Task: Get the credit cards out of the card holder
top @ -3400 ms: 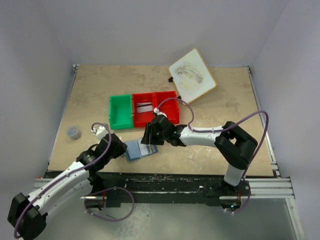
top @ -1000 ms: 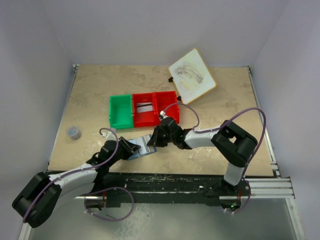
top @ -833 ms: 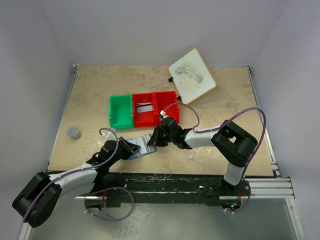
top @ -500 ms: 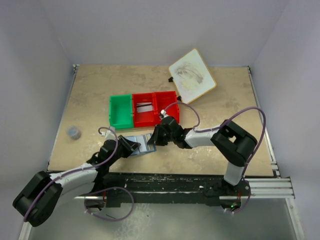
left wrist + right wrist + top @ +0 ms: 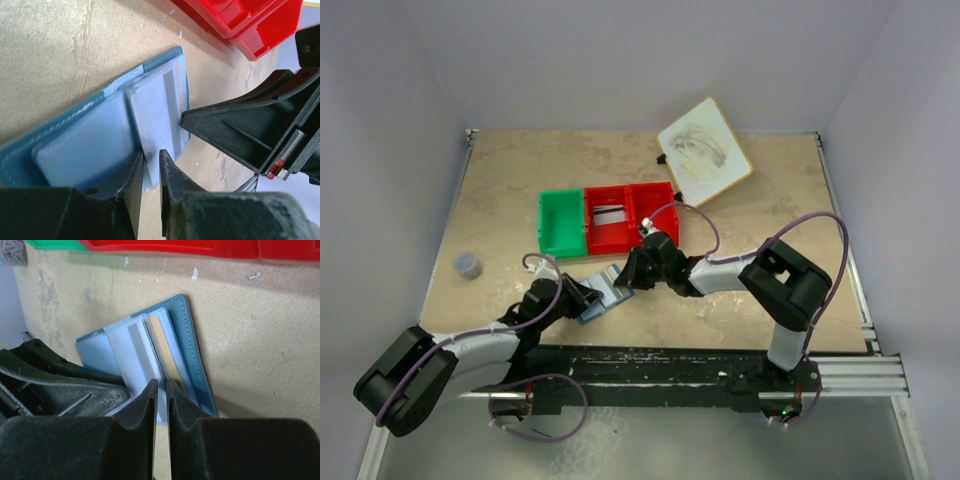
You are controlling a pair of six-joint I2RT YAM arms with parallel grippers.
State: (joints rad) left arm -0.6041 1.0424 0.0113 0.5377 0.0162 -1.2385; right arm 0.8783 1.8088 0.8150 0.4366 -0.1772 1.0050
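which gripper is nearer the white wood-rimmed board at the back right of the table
Right. The right gripper is at the right edge of the blue folding wallet, the side toward the white wood-rimmed board; the left gripper is at its left edge, farther off.

overhead view, wrist close-ups share card holder (image 5: 75, 145)

The card holder (image 5: 604, 292) lies open on the table (image 5: 500, 190) near its front edge. It sits between the left gripper (image 5: 586, 296), at its left side, and the right gripper (image 5: 626, 283), at its right side. In it, one card (image 5: 131, 352) sits beside the other card (image 5: 167, 355). Behind it stands a row of 3 bins (image 5: 610, 244), with a third card (image 5: 609, 213) in the middle bin. A board (image 5: 705, 152) lies behind and right of the bins, and a small object (image 5: 469, 265) sits well apart to the left.
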